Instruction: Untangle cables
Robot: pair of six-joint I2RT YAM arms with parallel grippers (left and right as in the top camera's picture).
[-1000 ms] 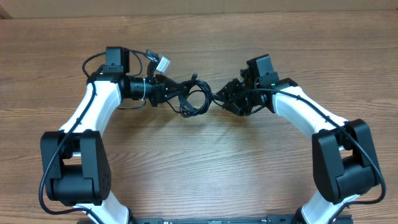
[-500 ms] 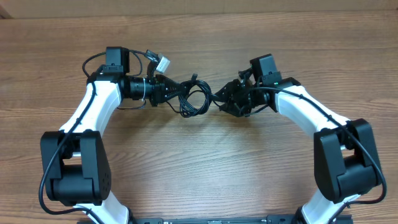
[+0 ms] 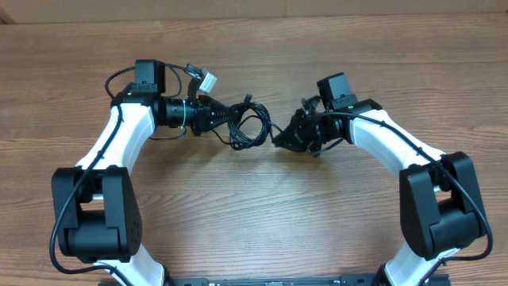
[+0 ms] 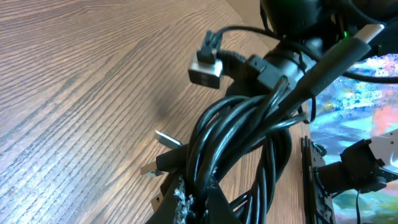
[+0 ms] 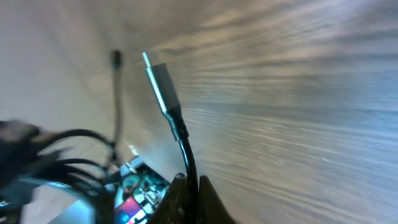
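A tangled bundle of thin black cables [image 3: 248,125] hangs between my two grippers above the wood table. My left gripper [image 3: 216,117] is shut on the looped bundle, which fills the left wrist view [image 4: 249,130], with a silver-tipped plug [image 4: 205,67] sticking up. My right gripper [image 3: 284,138] is shut on one cable [image 5: 185,152] just below its silver plug end [image 5: 158,81], at the right side of the bundle.
A white connector [image 3: 208,81] on the right arm's own wiring sits behind the bundle. The wood table [image 3: 254,206] spreads below both arms.
My right gripper has swung slightly left and down toward the bundle, its wrist turning. The left arm and bundle have stayed in place.
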